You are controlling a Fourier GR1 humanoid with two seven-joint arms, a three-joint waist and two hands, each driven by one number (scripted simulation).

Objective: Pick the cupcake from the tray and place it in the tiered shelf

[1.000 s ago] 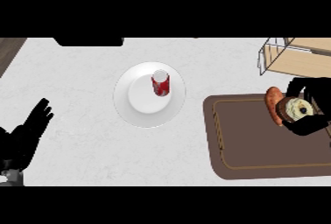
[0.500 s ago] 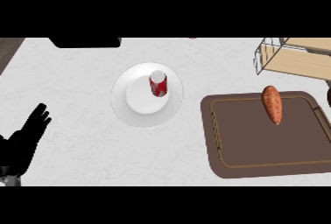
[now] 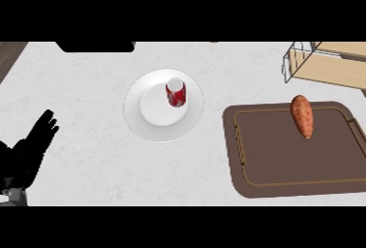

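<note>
The brown tray lies at the right of the counter and carries only an orange sweet potato near its far edge. No cupcake shows anywhere in the head view. The wooden tiered shelf with its wire frame stands at the far right corner, partly cut off by the edge. My left hand rests open at the lower left, fingers up. My right hand is out of view.
A white plate sits at the counter's middle with a red can standing on it. A black object lies at the far edge. The counter's dark left edge shows at the upper left.
One second ago my right hand held the cupcake over the tray's right side beside the sweet potato; hand and cupcake have since left the view. The left hand stays put.
</note>
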